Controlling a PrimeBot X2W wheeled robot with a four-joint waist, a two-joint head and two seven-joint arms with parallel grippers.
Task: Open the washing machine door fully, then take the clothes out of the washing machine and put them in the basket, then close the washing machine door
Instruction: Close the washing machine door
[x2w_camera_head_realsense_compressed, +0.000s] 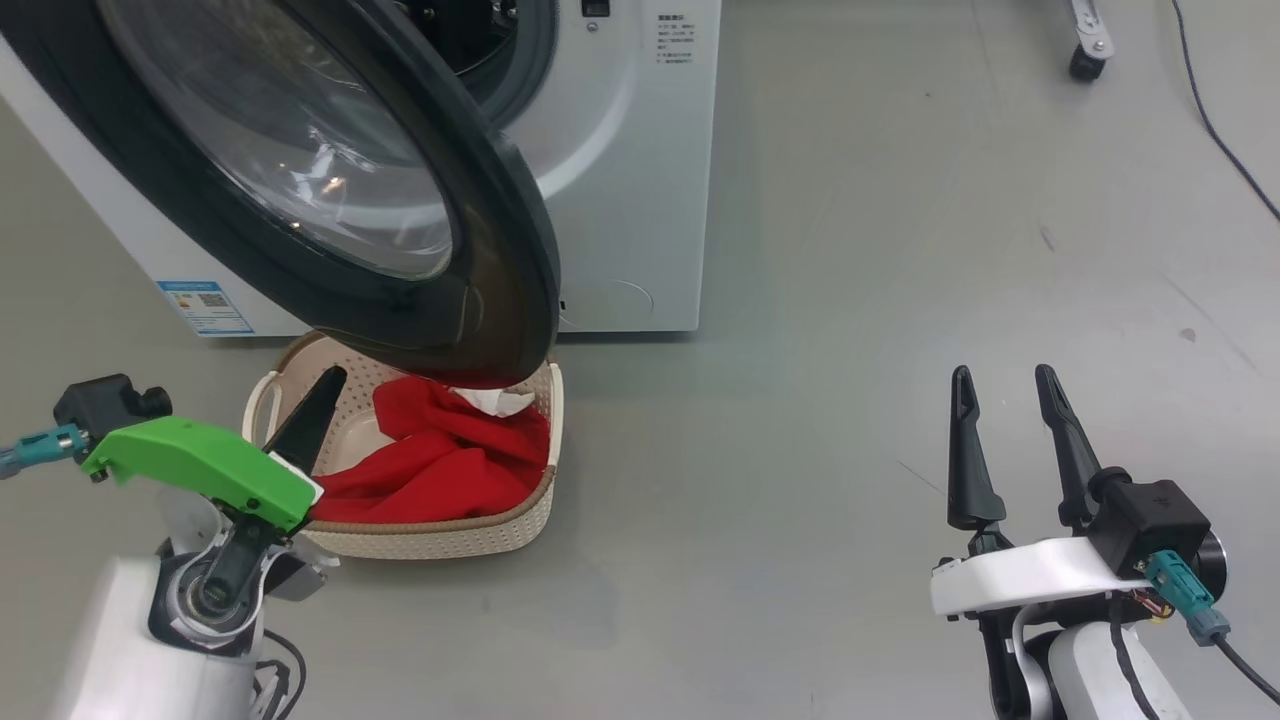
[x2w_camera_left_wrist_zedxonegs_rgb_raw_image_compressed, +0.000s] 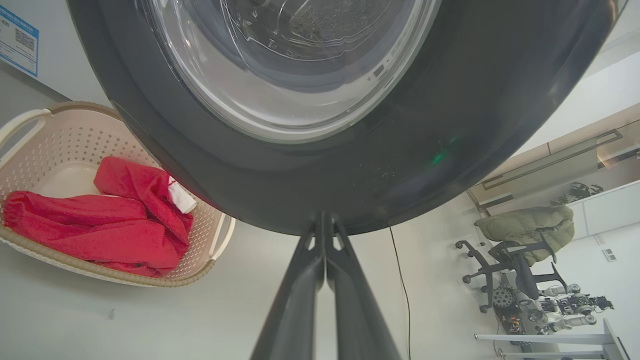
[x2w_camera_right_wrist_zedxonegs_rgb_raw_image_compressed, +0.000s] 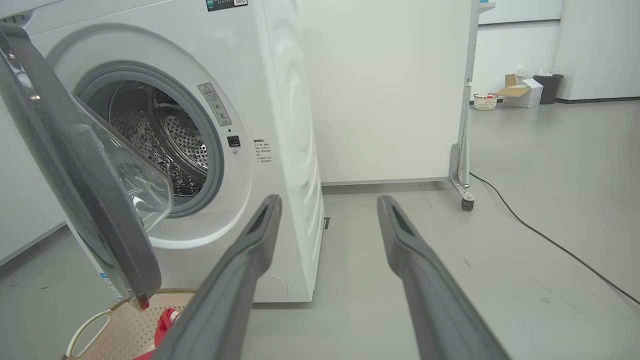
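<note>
The washing machine (x2w_camera_head_realsense_compressed: 640, 150) stands at the top left, its steel drum (x2w_camera_right_wrist_zedxonegs_rgb_raw_image_compressed: 165, 145) bare inside. Its door (x2w_camera_head_realsense_compressed: 500, 250) hangs open over the basket (x2w_camera_head_realsense_compressed: 440, 540) on the floor in front. Red clothes (x2w_camera_head_realsense_compressed: 440, 460) with a white tag lie in the basket. My left gripper (x2w_camera_head_realsense_compressed: 333, 378) is shut with nothing in it, over the basket's left side. In the left wrist view its tips (x2w_camera_left_wrist_zedxonegs_rgb_raw_image_compressed: 322, 216) sit right at the door's black rim (x2w_camera_left_wrist_zedxonegs_rgb_raw_image_compressed: 350, 190); whether they touch it I cannot tell. My right gripper (x2w_camera_head_realsense_compressed: 1003, 375) stands open and holds nothing, over bare floor to the right.
A black cable (x2w_camera_head_realsense_compressed: 1220, 130) runs across the grey floor at the far right, past the caster (x2w_camera_head_realsense_compressed: 1085, 65) of a wheeled white panel (x2w_camera_right_wrist_zedxonegs_rgb_raw_image_compressed: 462, 150). An office chair (x2w_camera_left_wrist_zedxonegs_rgb_raw_image_compressed: 515, 255) stands farther off. Open floor lies between the basket and my right arm.
</note>
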